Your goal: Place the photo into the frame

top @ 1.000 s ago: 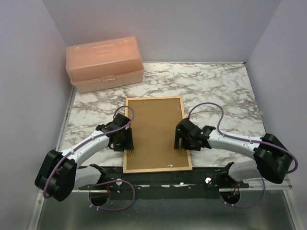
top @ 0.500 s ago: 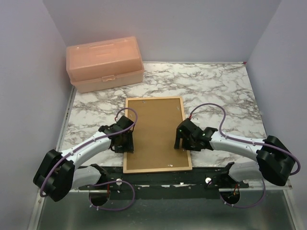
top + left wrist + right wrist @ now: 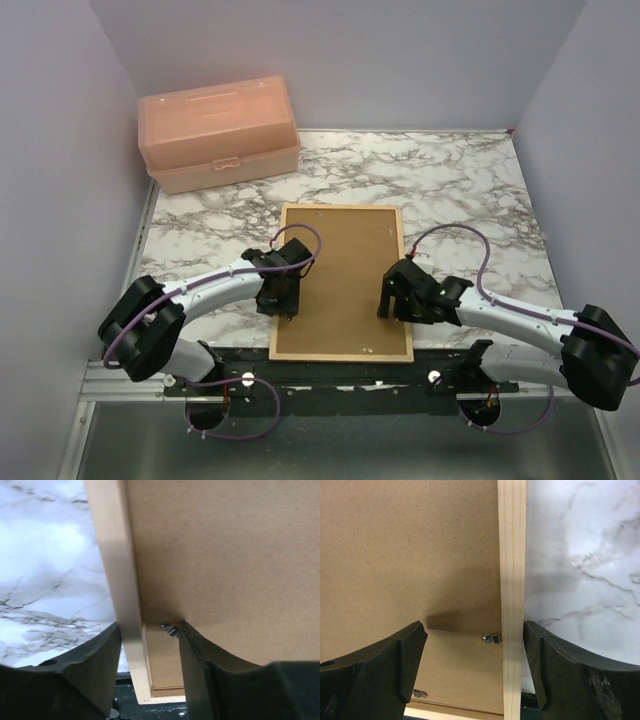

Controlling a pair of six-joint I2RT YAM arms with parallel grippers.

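Note:
The light-wood frame [image 3: 340, 207] lies face down on the marble table, with the brown backing board [image 3: 345, 265] set in it. The photo is hidden. My left gripper [image 3: 286, 302] is open and straddles the frame's left bar [image 3: 117, 570]; its outer finger [image 3: 95, 665] touches the bar and its inner finger rests over the backing board [image 3: 225, 555]. My right gripper [image 3: 392, 305] is open and straddles the right bar [image 3: 512, 555]; its outer finger [image 3: 555, 665] is against the bar and its other finger is well inside over the board.
A peach toolbox [image 3: 220, 130] stands at the back left. Small metal retaining tabs [image 3: 169, 629] [image 3: 492, 638] sit on the bars' inner edges. The frame's near end reaches the table's black front rail [image 3: 340, 372]. Grey walls close in the left, back and right.
The frame and both grippers have shifted to the right. The left arm has stretched out further, and the right arm has drawn back toward the right.

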